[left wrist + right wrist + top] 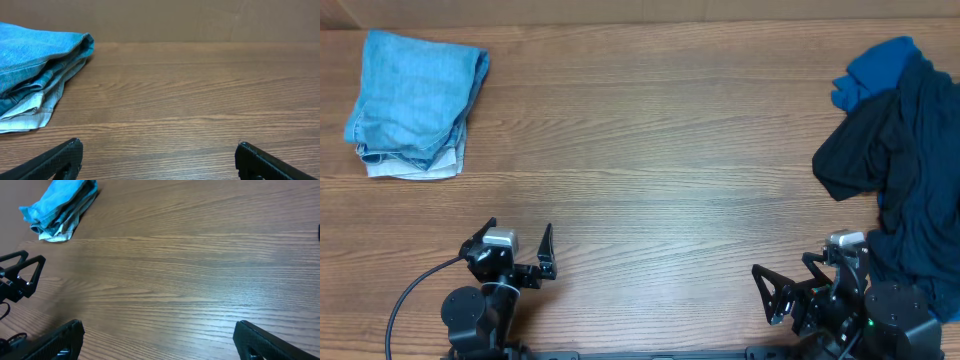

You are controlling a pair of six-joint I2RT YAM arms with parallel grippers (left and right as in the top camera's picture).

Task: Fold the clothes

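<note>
A folded stack of light-blue denim jeans (415,100) lies at the far left of the table, with a paler denim piece under it; it also shows in the left wrist view (37,70) and in the right wrist view (62,207). A loose heap of dark clothes (905,170) lies at the right edge, black and navy, with a royal-blue garment (875,70) on its far end. My left gripper (518,252) is open and empty near the front edge, left of centre. My right gripper (788,282) is open and empty at the front right, next to the dark heap.
The wooden table (650,150) spans the whole view. A black cable (405,300) runs from the left gripper toward the front left. The left gripper's fingers show at the left edge of the right wrist view (20,275).
</note>
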